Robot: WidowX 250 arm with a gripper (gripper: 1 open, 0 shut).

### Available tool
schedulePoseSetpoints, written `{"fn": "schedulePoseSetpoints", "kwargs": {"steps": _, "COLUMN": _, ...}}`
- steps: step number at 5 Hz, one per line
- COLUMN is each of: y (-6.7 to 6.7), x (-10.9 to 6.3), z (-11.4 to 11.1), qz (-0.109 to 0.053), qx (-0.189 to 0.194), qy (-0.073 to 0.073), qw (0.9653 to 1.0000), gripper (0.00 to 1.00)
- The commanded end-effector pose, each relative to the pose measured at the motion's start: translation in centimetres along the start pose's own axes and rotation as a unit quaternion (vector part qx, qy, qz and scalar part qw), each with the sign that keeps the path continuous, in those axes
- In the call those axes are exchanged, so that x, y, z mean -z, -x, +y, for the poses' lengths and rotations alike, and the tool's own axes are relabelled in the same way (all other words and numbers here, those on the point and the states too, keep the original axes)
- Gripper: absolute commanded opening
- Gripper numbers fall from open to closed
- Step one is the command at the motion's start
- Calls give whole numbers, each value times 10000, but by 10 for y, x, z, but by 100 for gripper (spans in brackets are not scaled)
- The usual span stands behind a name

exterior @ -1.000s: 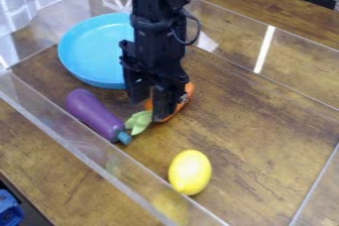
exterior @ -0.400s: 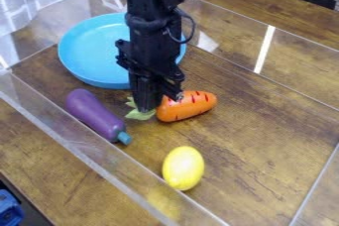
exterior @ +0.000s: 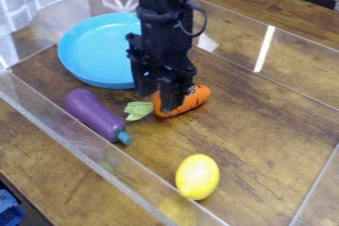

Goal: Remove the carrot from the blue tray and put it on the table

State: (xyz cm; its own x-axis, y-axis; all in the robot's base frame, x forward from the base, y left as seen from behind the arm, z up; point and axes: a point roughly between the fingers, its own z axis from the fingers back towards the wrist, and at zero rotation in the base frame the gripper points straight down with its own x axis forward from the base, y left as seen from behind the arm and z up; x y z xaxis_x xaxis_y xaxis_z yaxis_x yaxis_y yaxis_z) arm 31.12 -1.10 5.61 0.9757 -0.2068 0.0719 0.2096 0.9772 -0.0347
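The orange carrot (exterior: pixel 192 99) lies on the dark wood table (exterior: pixel 265 121), just off the near right rim of the round blue tray (exterior: pixel 90 50). Its green top (exterior: pixel 138 111) points left toward the eggplant. My gripper (exterior: pixel 165 89) points straight down over the carrot's middle and hides part of it. The dark fingers (exterior: pixel 143 79) stand apart, open, on either side of the carrot, low to the table. Nothing lies in the tray.
A purple eggplant (exterior: pixel 95 114) lies left of the carrot top. A yellow lemon (exterior: pixel 197 175) sits near the front. A clear acrylic wall (exterior: pixel 79 141) borders the table along the front left and back.
My gripper shifted right and now stands over the carrot, whose left end it already covered a moment ago. The lemon sits slightly further right and nearer the front.
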Motion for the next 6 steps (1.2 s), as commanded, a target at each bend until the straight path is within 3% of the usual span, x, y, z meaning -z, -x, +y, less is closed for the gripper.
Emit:
{"fn": "schedulePoseSetpoints", "kwargs": {"steps": 1, "y": -13, "x": -22, "z": -3, "qz": -400, "qx": 98, "qy": -82, "qw": 9991, "gripper": 0}}
{"fn": "schedulePoseSetpoints", "kwargs": {"steps": 2, "y": -14, "x": -20, "z": -4, "qz": -409, "qx": 118, "qy": -83, "qw": 9991, "gripper": 0}}
{"fn": "schedulePoseSetpoints", "kwargs": {"steps": 3, "y": -16, "x": -17, "z": -7, "qz": -429, "qx": 169, "qy": -64, "qw": 9989, "gripper": 100}}
{"fn": "schedulePoseSetpoints", "kwargs": {"steps": 4, "y": -18, "x": -13, "z": -9, "qz": -446, "qx": 208, "qy": -44, "qw": 9988, "gripper": 100}}
{"fn": "schedulePoseSetpoints", "kwargs": {"steps": 5, "y": -19, "x": -12, "z": -10, "qz": -451, "qx": 203, "qy": -40, "qw": 9988, "gripper": 0}}
{"fn": "schedulePoseSetpoints", "kwargs": {"steps": 6, "y": -20, "x": -8, "z": -11, "qz": -440, "qx": 212, "qy": -38, "qw": 9988, "gripper": 100}}
